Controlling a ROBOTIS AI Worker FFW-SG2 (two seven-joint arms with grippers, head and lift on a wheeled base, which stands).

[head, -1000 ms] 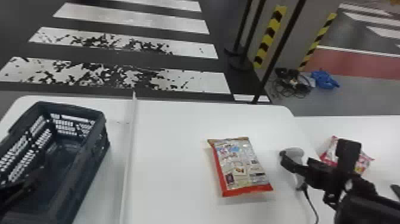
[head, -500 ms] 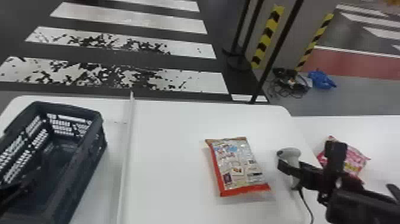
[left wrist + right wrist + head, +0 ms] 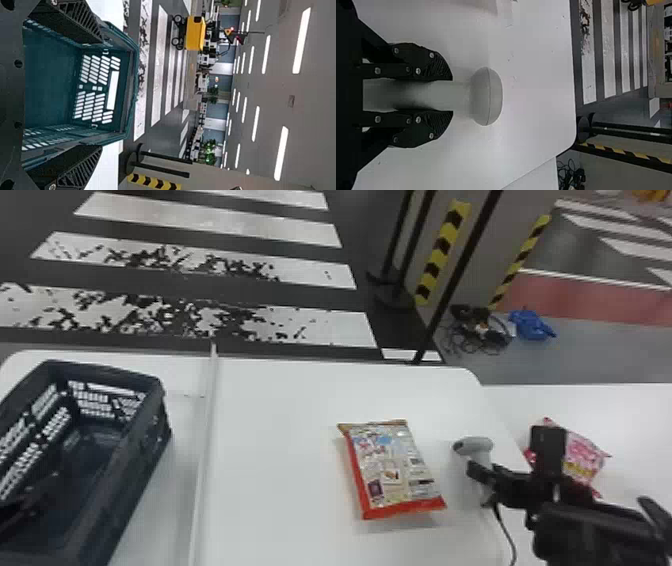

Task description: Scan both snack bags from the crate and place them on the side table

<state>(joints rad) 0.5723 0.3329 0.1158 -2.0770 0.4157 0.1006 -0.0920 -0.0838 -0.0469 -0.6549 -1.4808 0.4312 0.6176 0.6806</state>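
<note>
Our right tool [image 3: 451, 95] pinches the scanner [image 3: 487, 96]. Beside it, one snack bag [image 3: 392, 470] likely needs scanning, so we should aim there next. Past it, the pink bag [image 3: 582, 460] is on the side table [image 3: 635, 415]. Our left tool [image 3: 101, 94] is spread at the crate [image 3: 47, 75].

Slotted crate [image 3: 123, 85], striped floor [image 3: 159, 71], ceiling lights [image 3: 302, 41]

The head view looks forward and down over the tabletop [image 3: 280, 410]. Closer in, the left wrist view shares its crate [image 3: 107, 372], the right its scanner [image 3: 486, 96].
</note>
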